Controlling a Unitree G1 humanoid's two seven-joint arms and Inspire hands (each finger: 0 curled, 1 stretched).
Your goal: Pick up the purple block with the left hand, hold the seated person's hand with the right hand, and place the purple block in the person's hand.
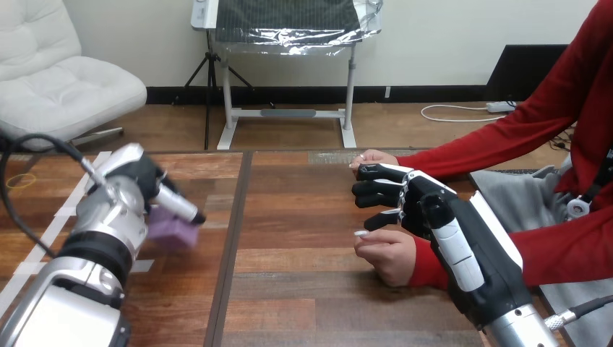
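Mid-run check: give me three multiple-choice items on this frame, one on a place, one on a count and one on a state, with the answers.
1. Where is the purple block?
A) at the left hand, on the table's left side
B) in the person's palm
C) at the table's far right edge

2. How many of the person's hands show at the table?
A) none
B) one
C) two

3. The person's nearer hand is:
A) flat, palm up
B) curled closed
C) holding the block

Answers:
1. A: the block shows right against the left hand.
2. C: the person's farther hand lies beyond the right hand, and the other lies nearer than it.
3. B: its fingers are folded in and hold nothing.
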